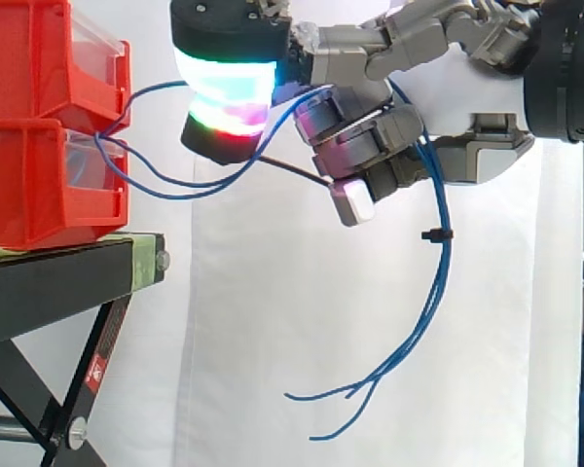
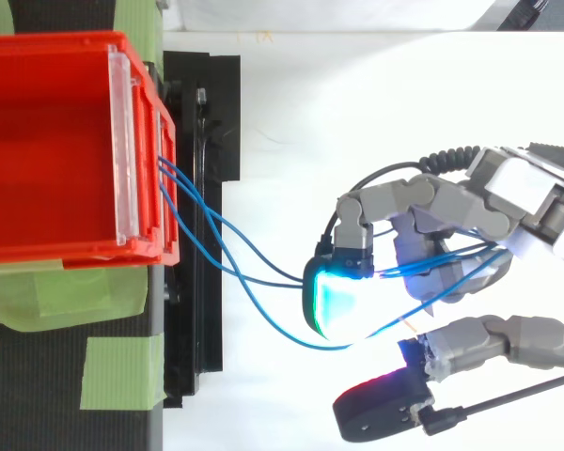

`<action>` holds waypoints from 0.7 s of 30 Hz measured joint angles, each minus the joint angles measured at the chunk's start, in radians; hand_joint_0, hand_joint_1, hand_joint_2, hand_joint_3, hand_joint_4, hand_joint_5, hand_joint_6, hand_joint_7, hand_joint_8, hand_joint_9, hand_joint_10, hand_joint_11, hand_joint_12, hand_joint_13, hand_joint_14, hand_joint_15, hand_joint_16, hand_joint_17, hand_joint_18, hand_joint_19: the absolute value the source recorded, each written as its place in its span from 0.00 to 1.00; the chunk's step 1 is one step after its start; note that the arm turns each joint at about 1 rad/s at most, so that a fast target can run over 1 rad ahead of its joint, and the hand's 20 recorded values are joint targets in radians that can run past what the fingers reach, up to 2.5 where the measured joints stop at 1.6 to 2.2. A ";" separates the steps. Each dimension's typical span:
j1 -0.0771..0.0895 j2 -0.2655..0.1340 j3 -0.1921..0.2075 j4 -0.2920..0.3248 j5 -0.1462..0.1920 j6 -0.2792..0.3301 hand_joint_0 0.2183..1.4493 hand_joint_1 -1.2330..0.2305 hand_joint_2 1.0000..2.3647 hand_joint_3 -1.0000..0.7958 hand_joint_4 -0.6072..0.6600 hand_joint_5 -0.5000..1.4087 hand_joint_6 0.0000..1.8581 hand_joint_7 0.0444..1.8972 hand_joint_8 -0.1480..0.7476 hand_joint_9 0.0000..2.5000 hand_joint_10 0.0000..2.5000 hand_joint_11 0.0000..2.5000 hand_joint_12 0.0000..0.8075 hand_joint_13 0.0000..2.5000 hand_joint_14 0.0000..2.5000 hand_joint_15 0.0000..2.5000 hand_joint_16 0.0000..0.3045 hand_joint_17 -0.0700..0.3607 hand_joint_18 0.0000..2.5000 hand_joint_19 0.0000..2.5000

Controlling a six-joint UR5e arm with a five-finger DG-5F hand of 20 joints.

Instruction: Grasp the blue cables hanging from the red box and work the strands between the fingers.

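Hand (image 1: 370, 58) of grey, blocky metal segments sits level with the two stacked red bins (image 1: 29, 117) and a short way out from their front, its fingers curled and closed on the blue cables (image 1: 436, 195), which pass between them; its thick rounded fingertips (image 1: 229, 88) glow cyan, green, red and white. In the top view the hand (image 2: 470, 202) has strands threaded across its curled fingers behind a cyan-lit pad. These cables are thin, smooth and glossy: at least three strands leave the front of the bins, sag in shallow loops on the way to the fingers, then hang down on the far side from the bins, gathered by one small black tie (image 1: 431, 234) and splaying into three loose ends. Both bins are hard, shiny plastic with clear front panels (image 2: 122, 150). Under the bins is a black metal stand (image 1: 58, 282) patched with matte green tape (image 2: 113, 376), and behind hangs a white curtain (image 1: 273, 321)
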 measured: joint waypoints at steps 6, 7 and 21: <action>0.000 0.000 0.000 -0.003 -0.001 0.000 0.52 0.33 0.01 0.35 0.64 0.38 0.45 0.70 0.64 0.29 1.00 0.99 0.64 0.40 1.00 0.66 0.20 0.47 0.55 0.33; 0.000 0.000 0.000 -0.004 -0.001 0.000 0.52 0.33 0.01 0.34 0.64 0.38 0.45 0.70 0.64 0.29 1.00 0.99 0.64 0.40 1.00 0.66 0.20 0.47 0.55 0.33; 0.000 0.000 0.000 -0.072 -0.003 0.001 0.52 0.33 0.01 0.34 0.64 0.38 0.46 0.70 0.64 0.29 1.00 0.99 0.64 0.40 1.00 0.66 0.20 0.47 0.55 0.33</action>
